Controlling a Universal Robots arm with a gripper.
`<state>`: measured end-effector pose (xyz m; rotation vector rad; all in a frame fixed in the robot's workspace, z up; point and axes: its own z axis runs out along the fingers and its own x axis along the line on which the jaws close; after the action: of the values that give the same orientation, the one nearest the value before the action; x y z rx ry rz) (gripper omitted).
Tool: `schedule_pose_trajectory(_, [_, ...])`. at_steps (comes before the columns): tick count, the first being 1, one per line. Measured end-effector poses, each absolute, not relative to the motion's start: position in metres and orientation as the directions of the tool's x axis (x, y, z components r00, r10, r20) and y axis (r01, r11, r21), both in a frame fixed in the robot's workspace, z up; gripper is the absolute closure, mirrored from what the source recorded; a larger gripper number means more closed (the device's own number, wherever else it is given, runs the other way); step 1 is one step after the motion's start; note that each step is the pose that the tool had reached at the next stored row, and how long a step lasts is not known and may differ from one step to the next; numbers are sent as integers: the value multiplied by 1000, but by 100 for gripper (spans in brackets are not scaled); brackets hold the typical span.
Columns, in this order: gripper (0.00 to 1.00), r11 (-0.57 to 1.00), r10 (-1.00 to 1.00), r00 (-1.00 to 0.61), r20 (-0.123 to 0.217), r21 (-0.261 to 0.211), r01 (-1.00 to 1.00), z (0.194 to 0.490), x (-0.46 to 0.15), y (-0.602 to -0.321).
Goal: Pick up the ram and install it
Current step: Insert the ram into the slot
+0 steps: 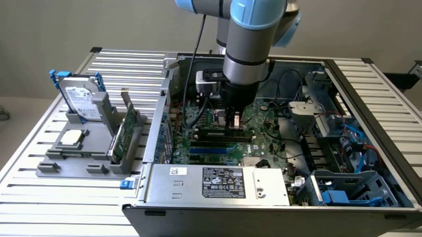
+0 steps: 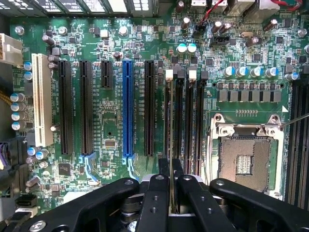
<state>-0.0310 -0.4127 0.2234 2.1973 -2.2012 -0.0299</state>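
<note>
1. Claw point(image 2: 170, 167) is pinching the long, thin dark-green ram stick point(image 2: 170, 111), seen edge-on between its tips.
2. Stick is hanging straight below claw, long axis running along the black motherboard memory slots point(image 2: 198, 121).

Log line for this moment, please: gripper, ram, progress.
gripper: shut on ram | ram: edge-on, aligned over memory slots | seated: cannot tell

Ribbed bare-metal slats with a satin sheen form the table point(image 1: 39, 197). The computer case point(image 1: 153, 148) is dull grey sheet metal. The motherboard point(image 2: 111, 116) is glossy lacquered green, the gripper point(image 2: 170, 166) matt black, the ram point(image 2: 170, 145) dark and faintly glinting, and the holder point(image 1: 86, 168) matt grey plastic.
</note>
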Motion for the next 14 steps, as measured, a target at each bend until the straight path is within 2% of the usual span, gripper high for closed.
schedule_pose_trajectory(14, [86, 7, -1000, -7, 9, 35, -999, 219, -31, -413])
